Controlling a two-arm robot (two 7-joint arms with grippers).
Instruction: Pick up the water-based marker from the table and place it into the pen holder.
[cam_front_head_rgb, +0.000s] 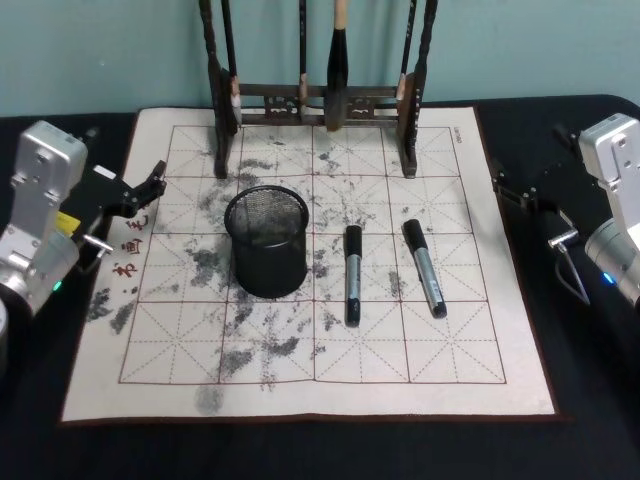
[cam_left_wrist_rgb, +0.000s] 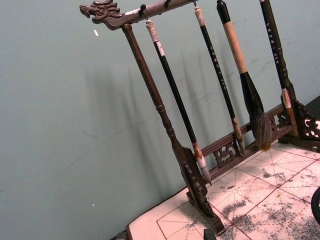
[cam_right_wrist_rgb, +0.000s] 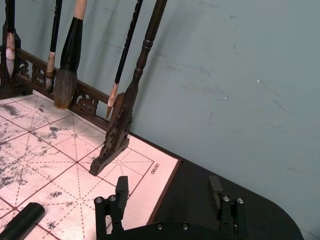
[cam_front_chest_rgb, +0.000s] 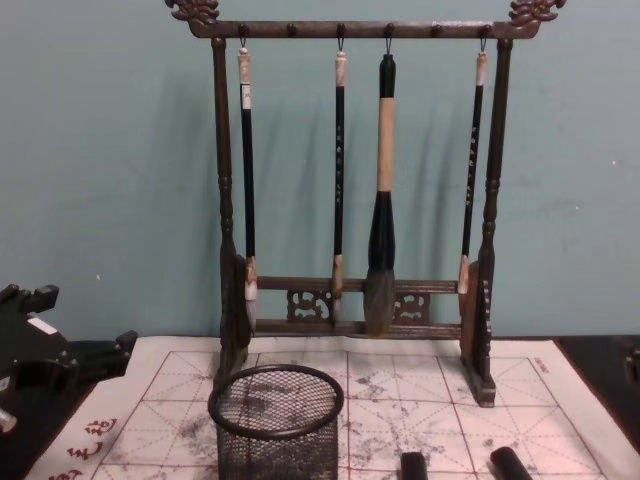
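**Two markers on the mat, both grippers spread and holding nothing**

Two markers are counted on the mat. The left marker is laid just right of the pen holder. The right marker is laid further right, slightly tilted, and the two are not touching. Each is seen with a black cap and a grey barrel; which one is water-based cannot be told.

One pen holder is found, a round black wire-mesh cup with a solid rim, stood upright. One brush rack of dark carved wood is stood at the mat's far edge, with four brushes hung from it.

Two grippers are seen. The left gripper is held at the mat's left edge and the right gripper at its right edge, each with fingers spread and nothing held.

The white mat is printed with red grid lines, blotched with ink, and laid on a dark table. A plain teal wall is seen behind.
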